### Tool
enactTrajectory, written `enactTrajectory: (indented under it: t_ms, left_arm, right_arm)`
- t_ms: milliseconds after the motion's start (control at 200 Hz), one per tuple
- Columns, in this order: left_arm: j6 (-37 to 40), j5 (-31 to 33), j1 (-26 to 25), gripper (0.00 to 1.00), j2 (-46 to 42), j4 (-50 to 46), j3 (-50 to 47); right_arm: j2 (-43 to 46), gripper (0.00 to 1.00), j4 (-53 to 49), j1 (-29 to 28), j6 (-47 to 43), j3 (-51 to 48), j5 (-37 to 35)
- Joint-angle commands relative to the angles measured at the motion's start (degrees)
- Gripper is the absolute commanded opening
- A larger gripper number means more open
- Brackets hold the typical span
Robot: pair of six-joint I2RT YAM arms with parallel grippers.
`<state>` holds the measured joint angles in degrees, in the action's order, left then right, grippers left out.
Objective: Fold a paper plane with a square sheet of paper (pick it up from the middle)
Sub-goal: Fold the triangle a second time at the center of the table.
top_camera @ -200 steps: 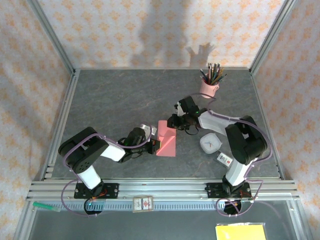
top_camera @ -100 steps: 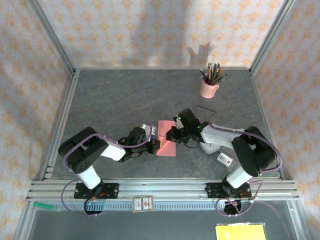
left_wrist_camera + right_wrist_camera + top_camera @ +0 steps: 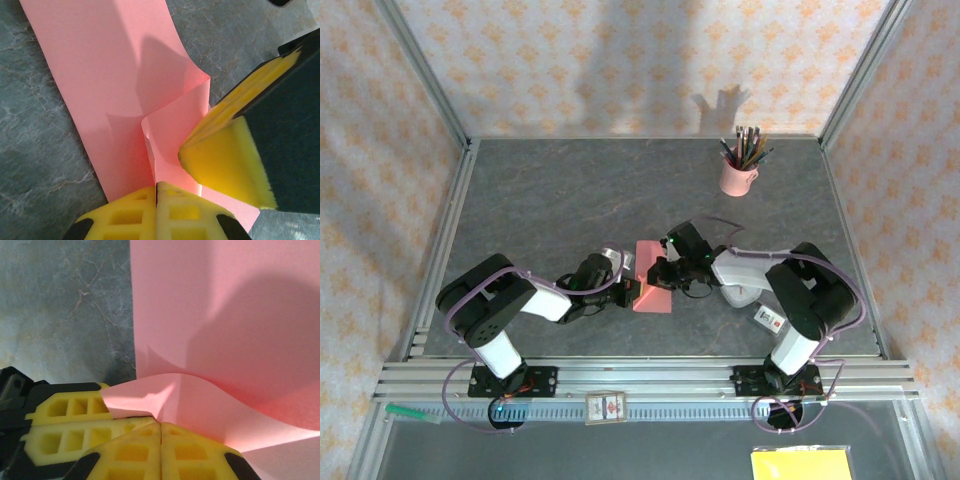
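Observation:
The square sheet of paper (image 3: 654, 278) is salmon pink and lies mid-table, partly folded, with one flap lifted. My left gripper (image 3: 631, 290) is at its left edge; in the left wrist view (image 3: 156, 186) the jaws are shut on a raised crease of the paper (image 3: 110, 75). My right gripper (image 3: 661, 271) presses in from the right. In the right wrist view (image 3: 160, 424) its jaws are shut on a curled flap of the paper (image 3: 225, 315). Both pairs of yellow fingers nearly touch: the right fingers (image 3: 227, 165) show beside my left jaws, and the left fingers (image 3: 70, 422) beside my right jaws.
A pink cup of pencils (image 3: 738, 172) stands at the back right. A white rounded-square object (image 3: 741, 291) lies partly under the right arm, with a small white card (image 3: 769, 320) in front of it. A yellow pad (image 3: 801, 465) lies beyond the near rail.
The right arm has swung in toward the near left, bringing its gripper onto the paper, and its jaws have shut on the flap. The left gripper has stayed put.

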<state>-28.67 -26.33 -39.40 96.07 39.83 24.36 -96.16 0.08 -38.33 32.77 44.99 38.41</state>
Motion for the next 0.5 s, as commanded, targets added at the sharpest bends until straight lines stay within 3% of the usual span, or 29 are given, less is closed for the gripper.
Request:
enactTrajectory:
  t_ms: [0,495]
  left_arm:
    - [0.45,3.63,-0.94,0.0,3.43,-8.72,0.08]
    - [0.81,3.87,-0.99,0.0,3.97,-9.07,0.04]
  right_arm:
    - [-1.1,0.07,-0.75,-0.24,-1.67,1.09,-2.08]
    - [-3.72,0.07,-3.76,-0.17,-4.73,1.06,-4.93]
